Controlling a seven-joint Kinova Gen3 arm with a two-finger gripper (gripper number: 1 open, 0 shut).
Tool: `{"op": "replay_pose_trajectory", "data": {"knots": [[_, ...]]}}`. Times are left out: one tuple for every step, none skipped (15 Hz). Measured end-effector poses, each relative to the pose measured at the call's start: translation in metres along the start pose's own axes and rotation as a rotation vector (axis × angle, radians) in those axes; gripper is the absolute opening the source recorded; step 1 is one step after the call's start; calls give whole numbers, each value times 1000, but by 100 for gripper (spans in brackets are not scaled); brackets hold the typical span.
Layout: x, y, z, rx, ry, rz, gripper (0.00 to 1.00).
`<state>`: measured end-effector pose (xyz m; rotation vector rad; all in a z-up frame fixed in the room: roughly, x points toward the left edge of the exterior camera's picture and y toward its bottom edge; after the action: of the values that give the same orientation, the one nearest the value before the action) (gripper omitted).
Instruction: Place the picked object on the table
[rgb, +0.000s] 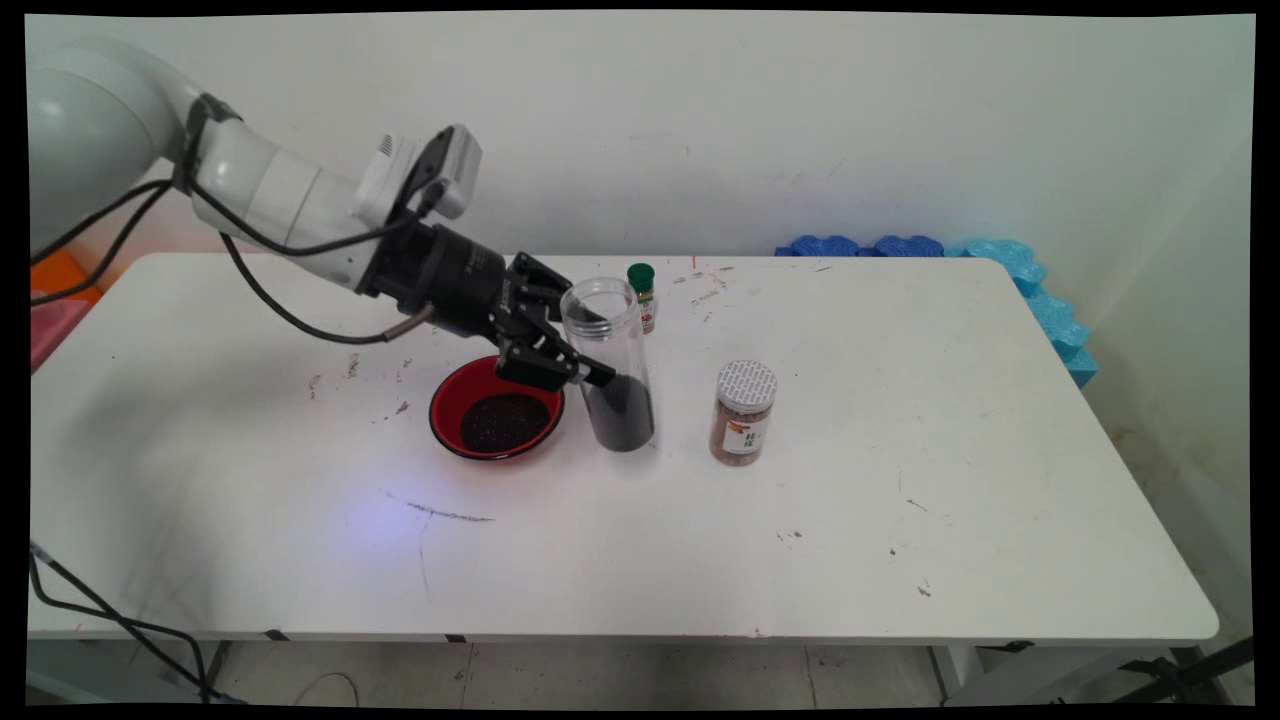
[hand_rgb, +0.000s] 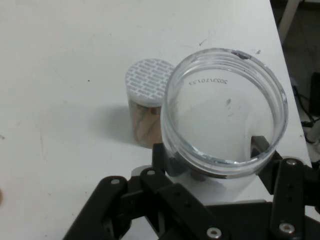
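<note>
Tool (rgb: 590, 360): black, two-fingered, clamped on the clear jar (rgb: 608, 362), one finger on each side of its wall about mid-height. In the hand view the tool (hand_rgb: 215, 165) looks down at a slant into the jar's (hand_rgb: 225, 112) open mouth.

Arm: white, entering from the upper left, sloping down and rightward to the tool; black cables hang under it.

Clear jar: tall, lidless, upright, base on the desk (rgb: 900, 450); lower part filled with dark grains, upper part see-through.

Red bowl (rgb: 496, 408): just left of the jar and under the tool's linkage, holding a patch of dark grains.

Brown jar (rgb: 744, 412): right of the clear jar, apart from it, upright, white patterned lid, label on its side. Seen in the hand view (hand_rgb: 145, 107) beside the clear jar's rim.

Small bottle (rgb: 642, 296): green cap, standing just behind the clear jar.

Blue foam pieces (rgb: 1010, 270): along the desk's far right edge by the wall.
</note>
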<state>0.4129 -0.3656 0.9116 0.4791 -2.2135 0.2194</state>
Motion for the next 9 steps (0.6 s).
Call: {"op": "replay_pose_trajectory", "data": {"knots": [[-2, 1, 4, -1, -6, 2, 0], [-4, 2, 8, -1, -11, 4, 0], [-7, 2, 13, -2, -16, 8, 0], [-9, 3, 17, -2, -21, 11, 0], [-10, 3, 19, -2, -24, 14, 0], [-13, 4, 23, -2, -29, 18, 0], [-15, 5, 27, -2, -34, 21, 0], [-17, 5, 29, -3, -37, 24, 0], [-19, 6, 33, -4, -43, 28, 0]]}}
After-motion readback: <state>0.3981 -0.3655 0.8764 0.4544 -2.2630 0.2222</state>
